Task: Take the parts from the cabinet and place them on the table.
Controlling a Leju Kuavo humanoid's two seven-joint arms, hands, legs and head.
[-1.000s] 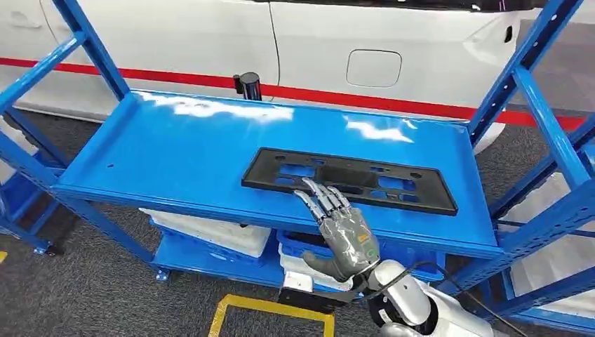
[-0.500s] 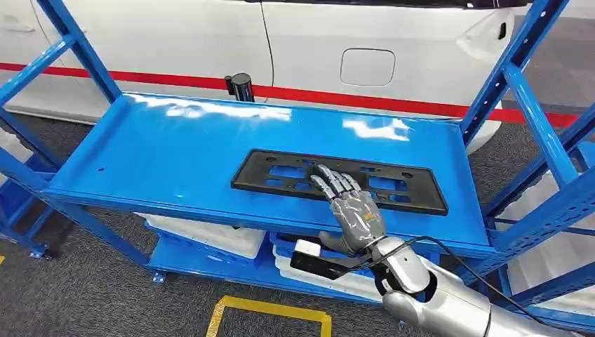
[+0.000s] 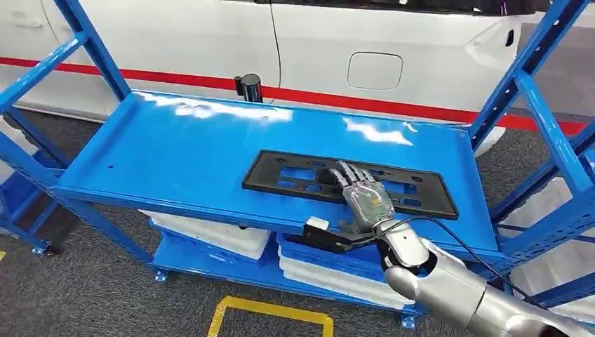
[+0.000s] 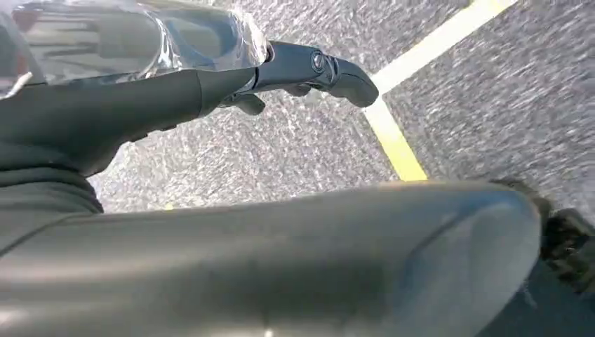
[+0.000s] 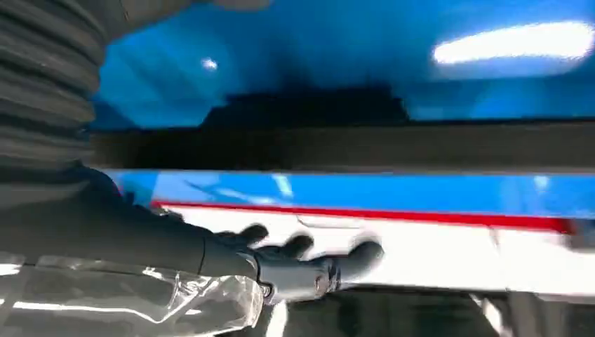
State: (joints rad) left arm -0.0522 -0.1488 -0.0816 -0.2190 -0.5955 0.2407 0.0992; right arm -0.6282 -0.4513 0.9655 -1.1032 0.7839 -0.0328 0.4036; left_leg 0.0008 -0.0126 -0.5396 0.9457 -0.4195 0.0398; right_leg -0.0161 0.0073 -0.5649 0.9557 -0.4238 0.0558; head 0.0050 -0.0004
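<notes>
A flat black plastic frame part [image 3: 261, 177] with several cut-outs lies on the top blue shelf [image 3: 175, 154] of the cabinet, towards its right front. My right hand [image 3: 363, 195] lies palm-down over the middle of the part with its fingers stretched out and apart, gripping nothing. Whether the fingers touch the part I cannot tell. In the right wrist view the part [image 5: 351, 144] is a dark band on the blue shelf [image 5: 316, 49], with my right hand [image 5: 295, 267] beside it. My left hand [image 4: 302, 70] hangs over grey floor, fingers extended and empty.
Blue uprights [image 3: 540, 77] and braces frame the cabinet on both sides. White bins [image 3: 210, 235] sit on the lower shelf. A white car with a red stripe [image 3: 316, 42] stands behind, with a black post [image 3: 248, 86] at the shelf's back edge. Yellow floor tape [image 3: 270, 312] lies below.
My right hand has moved forward from the shelf's front edge onto the middle of the black part. The camera has shifted slightly; the part has not moved.
</notes>
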